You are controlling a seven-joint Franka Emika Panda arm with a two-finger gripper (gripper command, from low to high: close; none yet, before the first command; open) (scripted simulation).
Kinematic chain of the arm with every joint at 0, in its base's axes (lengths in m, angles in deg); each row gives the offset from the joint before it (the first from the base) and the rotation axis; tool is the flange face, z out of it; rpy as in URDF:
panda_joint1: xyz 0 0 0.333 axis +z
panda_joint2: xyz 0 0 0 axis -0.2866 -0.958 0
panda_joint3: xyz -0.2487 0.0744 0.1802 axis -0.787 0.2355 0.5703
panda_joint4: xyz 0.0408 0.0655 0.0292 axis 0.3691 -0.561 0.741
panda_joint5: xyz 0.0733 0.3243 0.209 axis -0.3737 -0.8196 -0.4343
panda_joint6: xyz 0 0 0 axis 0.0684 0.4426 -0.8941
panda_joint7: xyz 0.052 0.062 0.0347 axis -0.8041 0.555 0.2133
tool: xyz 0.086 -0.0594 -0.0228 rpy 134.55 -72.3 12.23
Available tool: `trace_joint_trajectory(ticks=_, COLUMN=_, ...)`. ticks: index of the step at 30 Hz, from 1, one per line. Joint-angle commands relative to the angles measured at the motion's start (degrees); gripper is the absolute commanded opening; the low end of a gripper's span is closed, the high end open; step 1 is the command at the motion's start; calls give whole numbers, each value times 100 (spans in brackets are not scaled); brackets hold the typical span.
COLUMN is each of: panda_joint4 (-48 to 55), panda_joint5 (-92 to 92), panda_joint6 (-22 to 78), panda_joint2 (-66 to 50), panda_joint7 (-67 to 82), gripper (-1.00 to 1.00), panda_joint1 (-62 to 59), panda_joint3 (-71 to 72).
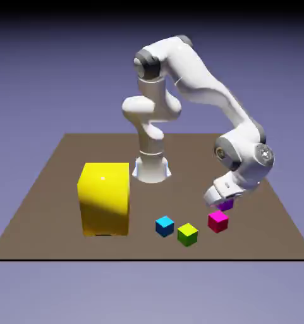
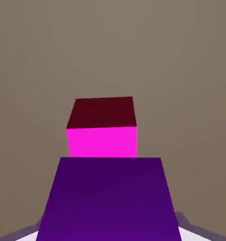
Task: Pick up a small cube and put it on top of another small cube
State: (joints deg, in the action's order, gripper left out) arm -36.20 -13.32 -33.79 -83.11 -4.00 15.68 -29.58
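"Purple-violet cube: where do you see it?"

"Toward the exterior view's right, low beneath the end of the white Franka Panda arm, just behind the hot-pink cube. I can't tell whether its underside meets the surface."

"What is that surface like?"

"A plain brown table top, paler in the hand view, with a dark line along its near edge. Around it is a blue-violet backdrop, fading to black at the top."

"And the claw?"

"Closed on the purple-violet cube. In the hand view the cube sits large at the bottom, between the two fingers, and hides most of them; only their outer parts show at either side."

"Is the purple-violet cube on the hot-pink one?"

"No, it's beside it, on the side toward the robot's base. The hand view has it overlapping the pink one's lower part, but I can't tell whether they touch."

"What else stands on the surface?"

"The lime-green cube is near the pink one, with the cyan cube on its other side. The big yellow block stands upright toward the exterior view's left, far larger than the cubes. A sliver of green also shows at the hand view's right edge."
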Motion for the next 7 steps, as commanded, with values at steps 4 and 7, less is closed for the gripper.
trace_joint_trajectory(ticks=4, panda_joint4=-385, panda_joint5=263, panda_joint6=-638, panda_joint2=-307, panda_joint7=-157, gripper=100, panda_joint1=58, panda_joint3=-171)
trace_joint_trajectory(ticks=7, panda_joint4=-85, panda_joint5=72, panda_joint6=-141, panda_joint2=-68, panda_joint7=-39, gripper=100, panda_joint1=13, panda_joint3=-38)
